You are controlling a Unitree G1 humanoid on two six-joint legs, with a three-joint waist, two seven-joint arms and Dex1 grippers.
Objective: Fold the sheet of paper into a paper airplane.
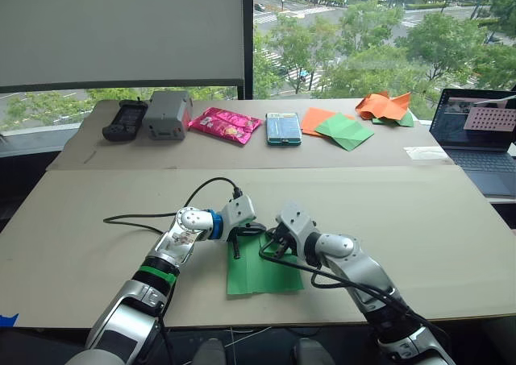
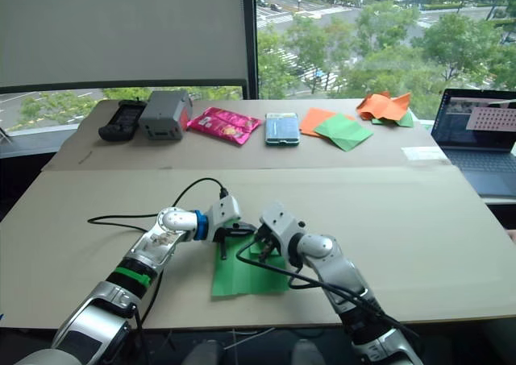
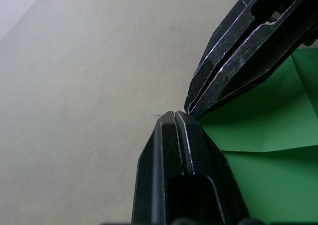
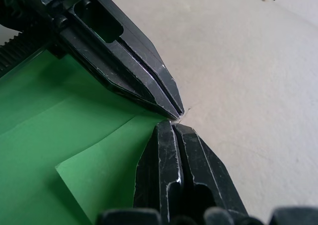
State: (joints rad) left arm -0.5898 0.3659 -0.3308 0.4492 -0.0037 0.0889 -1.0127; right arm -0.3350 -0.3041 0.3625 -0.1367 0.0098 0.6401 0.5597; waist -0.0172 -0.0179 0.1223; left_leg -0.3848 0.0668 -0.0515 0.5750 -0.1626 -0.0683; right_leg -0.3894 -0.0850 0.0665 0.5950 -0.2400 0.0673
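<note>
From the left eye view, the sheet of paper (image 1: 262,272) lies flat on the tabletop (image 1: 419,220) near its front edge, a bright green rectangle, long axis running front to back. Left gripper (image 3: 175,114) and right gripper (image 4: 171,124) meet tip to tip at its far edge, jaws closed together. The right wrist view shows a folded flap.

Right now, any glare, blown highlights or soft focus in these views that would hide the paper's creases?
Head views: bright daylit window, but the sheet of paper reads evenly lit, its creases faint. Left wrist view: a fold line shows clearly; the left gripper base is soft. Right wrist view: folded flap edge crisp beside the right gripper, thin glints on finger edges.
</note>
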